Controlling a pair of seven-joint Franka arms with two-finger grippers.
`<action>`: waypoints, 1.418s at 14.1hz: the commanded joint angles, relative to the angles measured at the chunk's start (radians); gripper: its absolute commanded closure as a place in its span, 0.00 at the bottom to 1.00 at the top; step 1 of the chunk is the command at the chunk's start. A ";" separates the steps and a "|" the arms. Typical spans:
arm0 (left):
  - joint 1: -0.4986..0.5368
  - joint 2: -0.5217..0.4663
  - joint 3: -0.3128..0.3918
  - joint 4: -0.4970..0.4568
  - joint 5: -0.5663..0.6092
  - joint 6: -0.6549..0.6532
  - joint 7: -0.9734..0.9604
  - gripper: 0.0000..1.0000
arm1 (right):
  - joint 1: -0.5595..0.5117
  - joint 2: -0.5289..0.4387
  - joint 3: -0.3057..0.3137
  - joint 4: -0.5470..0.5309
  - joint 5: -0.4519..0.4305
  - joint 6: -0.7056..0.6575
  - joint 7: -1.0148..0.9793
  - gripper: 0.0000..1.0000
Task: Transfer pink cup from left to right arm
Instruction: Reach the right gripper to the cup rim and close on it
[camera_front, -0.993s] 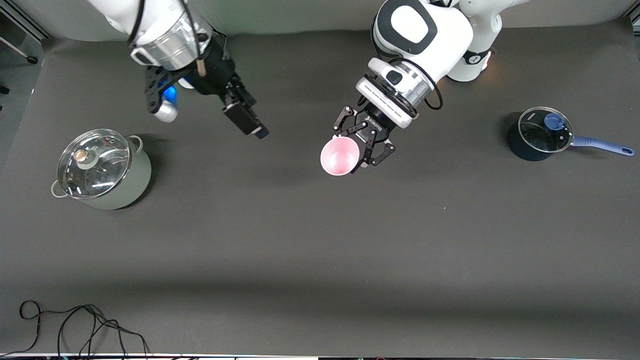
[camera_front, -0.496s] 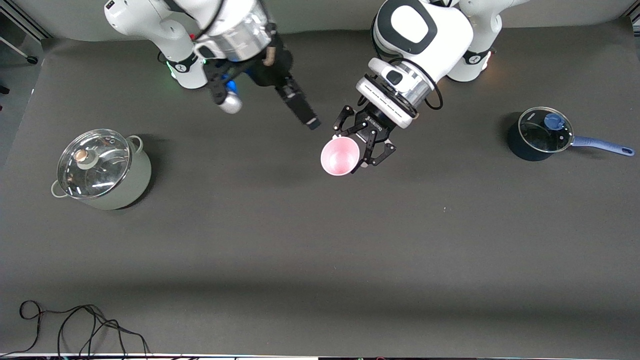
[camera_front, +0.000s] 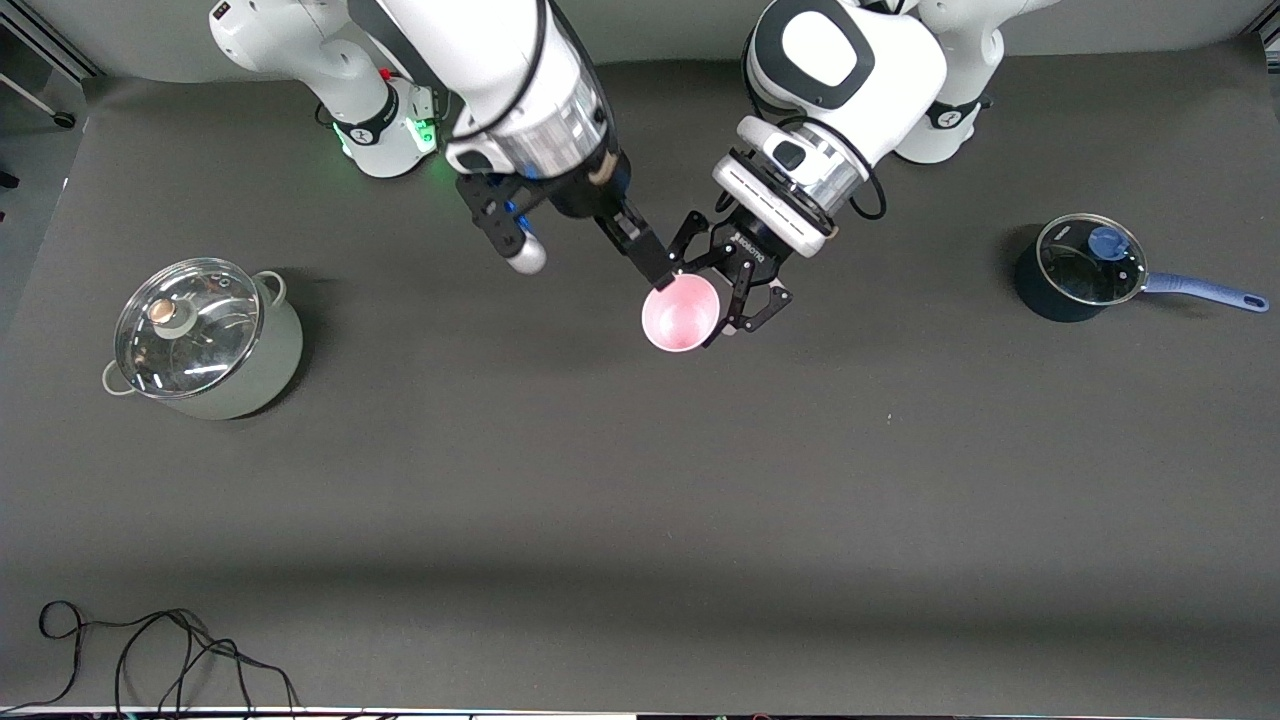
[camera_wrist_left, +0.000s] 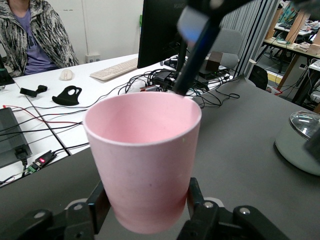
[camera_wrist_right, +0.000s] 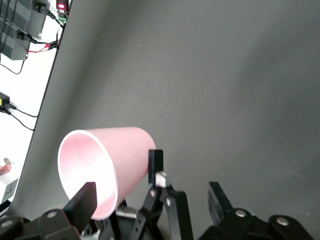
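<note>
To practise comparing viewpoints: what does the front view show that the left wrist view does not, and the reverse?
Only front: the lidded dark-blue saucepan. Only left wrist: a seated person and a beige keyboard. Both: the small pale-pink plastic cup gripped in the left tool, the right tool at its rim, the tangled black cable, and the grey-green lidded pot.

Dark grey table mat (camera_front: 640, 500); white desk (camera_wrist_left: 75, 95) with keyboard (camera_wrist_left: 114, 69), monitor (camera_wrist_left: 160, 30).
</note>
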 joint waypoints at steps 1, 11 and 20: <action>-0.008 -0.037 0.013 -0.009 -0.017 0.004 -0.023 0.56 | 0.004 0.063 -0.007 0.063 -0.021 0.036 -0.016 0.01; -0.008 -0.037 0.015 -0.009 -0.017 0.004 -0.032 0.56 | 0.002 0.063 -0.011 0.065 -0.022 0.053 -0.026 1.00; -0.006 -0.037 0.015 -0.009 -0.017 0.004 -0.037 0.28 | -0.007 0.063 -0.011 0.066 -0.022 0.054 -0.060 1.00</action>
